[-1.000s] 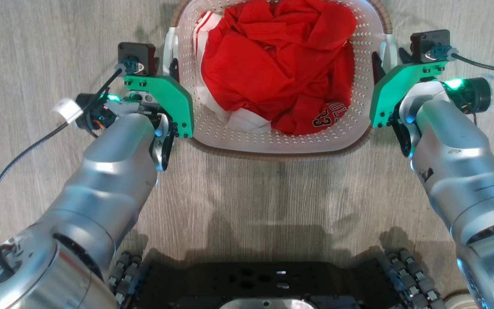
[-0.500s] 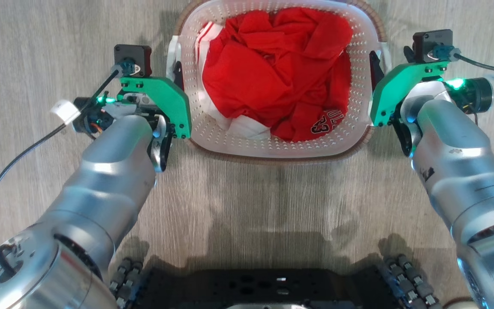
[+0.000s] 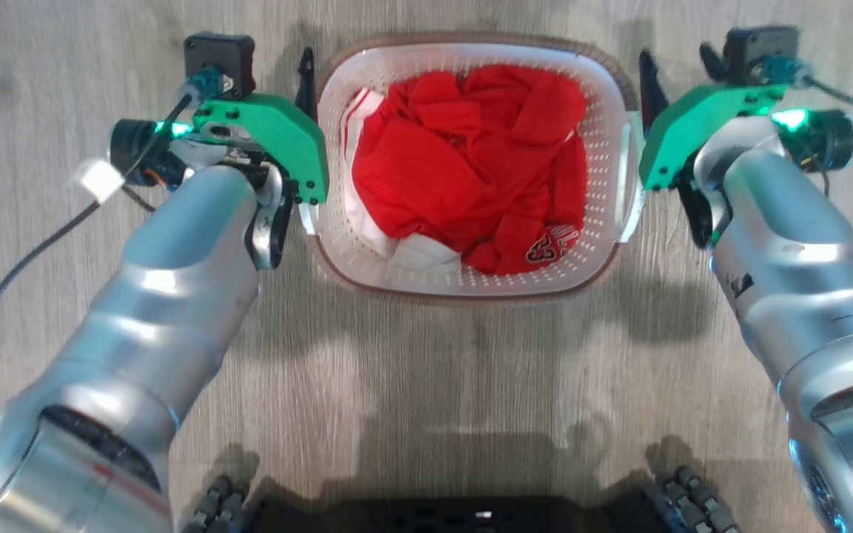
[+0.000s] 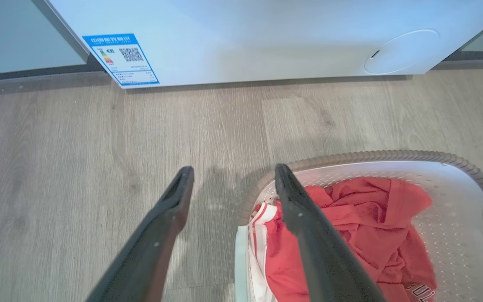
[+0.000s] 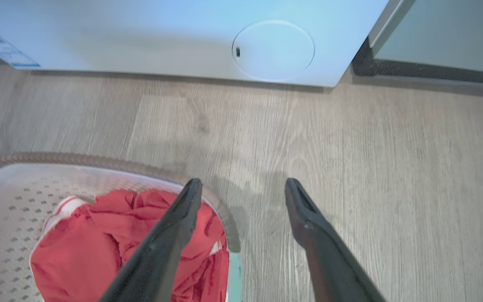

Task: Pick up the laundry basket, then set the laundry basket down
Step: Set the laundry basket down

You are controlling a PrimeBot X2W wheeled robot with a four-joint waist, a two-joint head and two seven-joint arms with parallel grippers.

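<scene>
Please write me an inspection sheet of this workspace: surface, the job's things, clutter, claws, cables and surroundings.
Surface: grey wood-look floor, with shadows.
Job's things: basket stands on the floor between the claws, holding red and white clothes.
Clutter: nothing seen.
Claws: left claw open, one finger over the basket, one over the floor, holding nothing; right claw the same.
Cables: left cable loops beside the left arm; right cable leaves the right wrist.
Surroundings: white appliance with a blue label beyond the basket.
</scene>
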